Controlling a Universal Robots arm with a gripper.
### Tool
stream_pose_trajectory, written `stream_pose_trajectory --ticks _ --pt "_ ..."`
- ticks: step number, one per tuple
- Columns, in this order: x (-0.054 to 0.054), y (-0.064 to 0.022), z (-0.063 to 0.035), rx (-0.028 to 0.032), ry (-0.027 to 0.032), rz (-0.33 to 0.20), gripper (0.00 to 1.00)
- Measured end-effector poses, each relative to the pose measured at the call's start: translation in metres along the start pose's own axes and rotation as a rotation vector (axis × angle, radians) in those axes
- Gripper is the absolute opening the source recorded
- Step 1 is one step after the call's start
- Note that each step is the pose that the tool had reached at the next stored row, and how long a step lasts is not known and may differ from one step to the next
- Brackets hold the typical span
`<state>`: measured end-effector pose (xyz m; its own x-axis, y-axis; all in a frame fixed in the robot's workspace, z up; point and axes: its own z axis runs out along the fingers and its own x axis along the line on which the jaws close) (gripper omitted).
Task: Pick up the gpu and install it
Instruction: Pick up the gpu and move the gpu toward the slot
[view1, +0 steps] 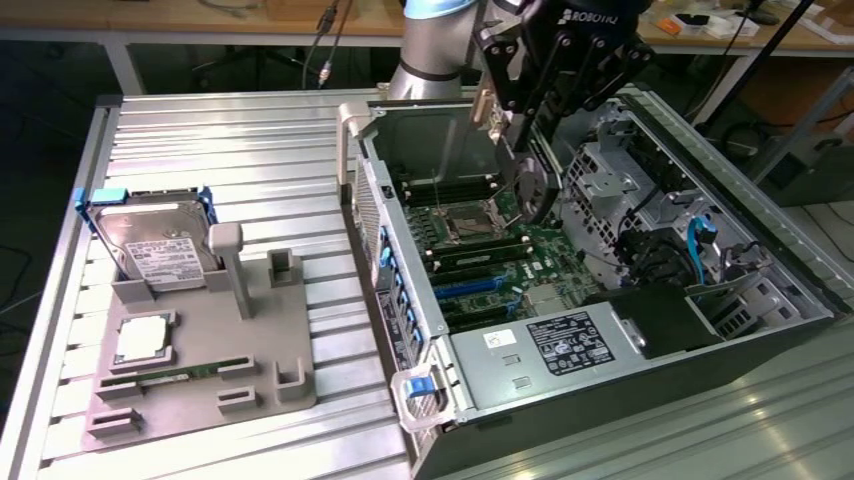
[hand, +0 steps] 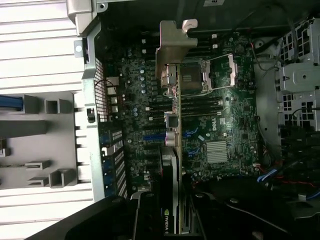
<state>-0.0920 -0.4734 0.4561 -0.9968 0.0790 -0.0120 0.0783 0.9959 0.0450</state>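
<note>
On the exterior view's left, you have a grey fixture (view1: 267, 345) on the ribbed table (view1: 227, 140). It holds a silver hard drive (view1: 158, 245) upright, and a processor chip (view1: 143, 340) lies flat on it and a green memory stick (view1: 180, 372) stands on its long edge. To the right sits the open computer case (view1: 534, 350) with its motherboard (view1: 487, 265) exposed. Above that board, near the processor socket (view1: 470, 222), your gripper (view1: 523, 125) is pinching the gpu (view1: 537, 188), which hangs on edge inside the case. In the wrist view the gpu (hand: 172, 145) runs edge-on across the motherboard, with its silver bracket (hand: 175, 40) at the end away from the gripper.

Dim case (hand: 90, 125) interior, bright table (hand: 35, 45) (slight glare)
</note>
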Motion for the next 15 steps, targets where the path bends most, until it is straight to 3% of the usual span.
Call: stream_pose_trajectory --ticks 15 --pt "-0.023 0.0018 0.0003 -0.0003 0.0 0.0 0.27"
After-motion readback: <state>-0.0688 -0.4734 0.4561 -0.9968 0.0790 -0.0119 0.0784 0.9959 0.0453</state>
